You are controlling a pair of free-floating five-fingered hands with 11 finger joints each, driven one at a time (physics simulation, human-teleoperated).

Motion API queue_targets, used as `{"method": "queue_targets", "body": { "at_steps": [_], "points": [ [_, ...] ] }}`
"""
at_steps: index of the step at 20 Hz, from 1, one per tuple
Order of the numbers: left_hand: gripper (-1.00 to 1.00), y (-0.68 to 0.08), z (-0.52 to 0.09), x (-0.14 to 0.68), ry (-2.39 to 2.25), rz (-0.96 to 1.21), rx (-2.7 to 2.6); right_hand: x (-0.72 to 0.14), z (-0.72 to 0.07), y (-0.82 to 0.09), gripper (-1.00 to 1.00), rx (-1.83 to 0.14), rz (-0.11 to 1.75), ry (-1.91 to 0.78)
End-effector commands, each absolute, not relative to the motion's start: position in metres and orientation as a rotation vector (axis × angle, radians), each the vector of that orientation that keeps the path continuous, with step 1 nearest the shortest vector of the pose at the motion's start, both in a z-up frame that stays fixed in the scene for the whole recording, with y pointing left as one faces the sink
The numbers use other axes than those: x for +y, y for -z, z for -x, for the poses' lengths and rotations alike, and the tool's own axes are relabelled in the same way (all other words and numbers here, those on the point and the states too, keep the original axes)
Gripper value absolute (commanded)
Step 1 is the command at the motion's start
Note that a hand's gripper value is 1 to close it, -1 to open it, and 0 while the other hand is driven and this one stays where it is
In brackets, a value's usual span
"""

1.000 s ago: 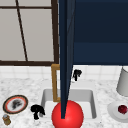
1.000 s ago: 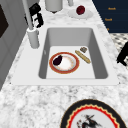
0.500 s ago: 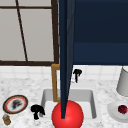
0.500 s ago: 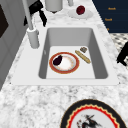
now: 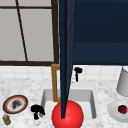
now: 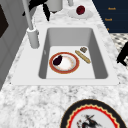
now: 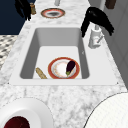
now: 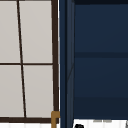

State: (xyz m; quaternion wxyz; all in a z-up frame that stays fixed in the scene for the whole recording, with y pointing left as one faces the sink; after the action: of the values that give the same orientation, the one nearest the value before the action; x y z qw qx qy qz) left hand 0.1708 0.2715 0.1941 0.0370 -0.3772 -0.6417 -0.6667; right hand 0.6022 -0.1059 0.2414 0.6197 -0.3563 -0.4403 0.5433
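My right hand [image 5: 78, 71] hovers over the back rim of the sink [image 5: 93, 100], beside the grey faucet [image 7: 94, 37]. Its fingers are spread wide apart and hold nothing, as the right side view [image 7: 96, 17] and left side view [image 6: 41, 5] show. My left hand [image 5: 37, 111] floats at the sink's front left corner, fingers loose and empty; it is also at the counter's front edge [image 7: 23, 7] [image 6: 123, 55]. In the basin lies a red-rimmed plate [image 6: 64, 63] with a dark eggplant [image 6: 57, 60] on it, a tan stick [image 6: 82, 56] beside it.
A patterned plate [image 5: 15, 104] and a small jar [image 5: 6, 120] sit on the marble counter to the left. To the right are a white plate with a dark red fruit [image 5: 122, 109] and a grey canister [image 5: 123, 82]. A red ball [image 5: 67, 116] and a dark blue panel [image 5: 65, 57] block the front view's middle.
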Motion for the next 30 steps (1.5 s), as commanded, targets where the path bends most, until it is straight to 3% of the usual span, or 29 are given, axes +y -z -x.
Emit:
{"method": "queue_targets", "body": {
  "at_steps": [1, 19, 30],
  "points": [
    [0.00, -0.194, -0.171, 0.272, 2.047, 1.158, -1.970, -0.106, -0.588, -0.255, -1.00, -1.045, 0.863, -1.241],
    [0.00, -0.194, -0.171, 0.272, 2.047, 1.158, -1.970, -0.114, -0.513, -0.311, -1.00, -1.096, 0.945, -1.190],
    [0.00, -0.194, -0.171, 0.272, 2.047, 1.158, -1.970, -0.092, -0.441, -0.294, -1.00, -1.205, 1.119, -1.116]
  ]
}}
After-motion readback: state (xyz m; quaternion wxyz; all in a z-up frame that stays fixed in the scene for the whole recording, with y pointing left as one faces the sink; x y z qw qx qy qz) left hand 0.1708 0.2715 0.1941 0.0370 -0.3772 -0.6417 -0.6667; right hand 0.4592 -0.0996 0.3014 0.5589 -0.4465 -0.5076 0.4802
